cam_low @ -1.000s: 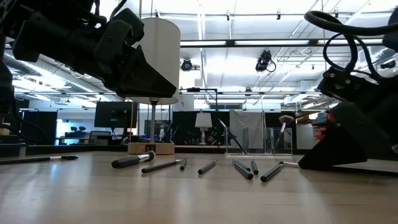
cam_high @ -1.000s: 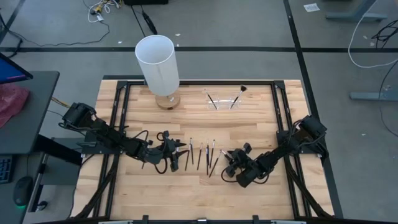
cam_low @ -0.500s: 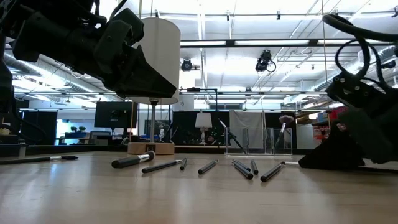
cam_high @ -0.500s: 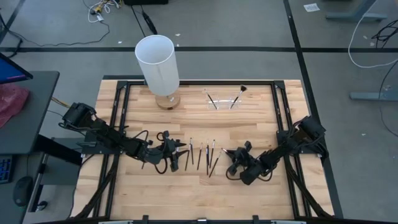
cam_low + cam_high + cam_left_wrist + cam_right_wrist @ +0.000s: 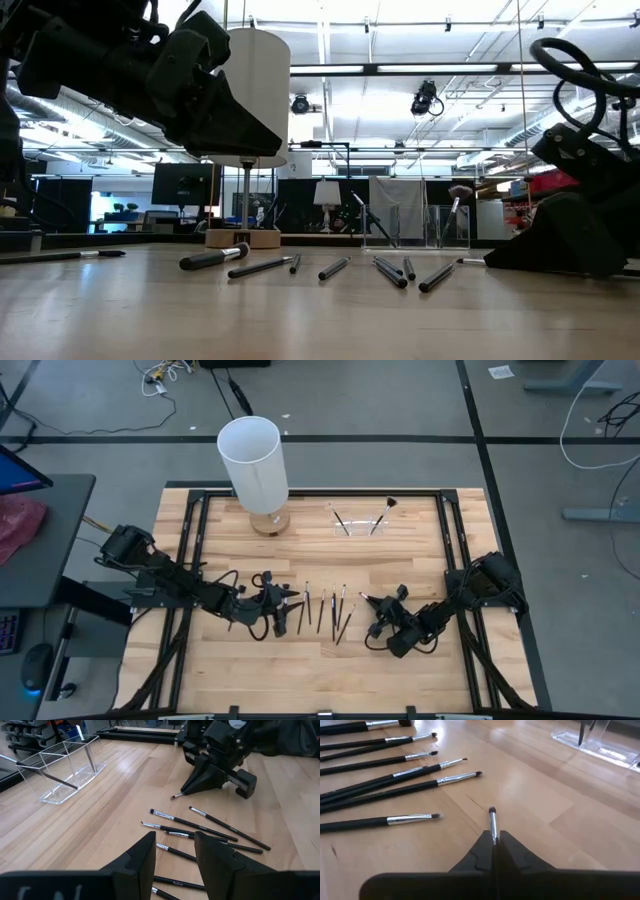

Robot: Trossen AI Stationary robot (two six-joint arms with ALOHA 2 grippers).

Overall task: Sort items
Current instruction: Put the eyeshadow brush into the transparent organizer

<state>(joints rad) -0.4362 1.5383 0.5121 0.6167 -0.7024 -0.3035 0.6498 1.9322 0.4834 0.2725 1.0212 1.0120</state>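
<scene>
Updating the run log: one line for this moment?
right gripper: shut on brush | left gripper: open above brushes | holder: two brushes

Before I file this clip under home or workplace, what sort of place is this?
Most likely a robotics lab or workshop, not a home. A black metal frame borders the wooden table, cables trail over the grey floor, and the low view shows monitors under an open ceiling with strip lights.

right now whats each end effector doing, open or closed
Left end effector: open, empty, above the dark-handled brushes.
Right end effector: closed on a thin silver-ferruled brush.
</scene>
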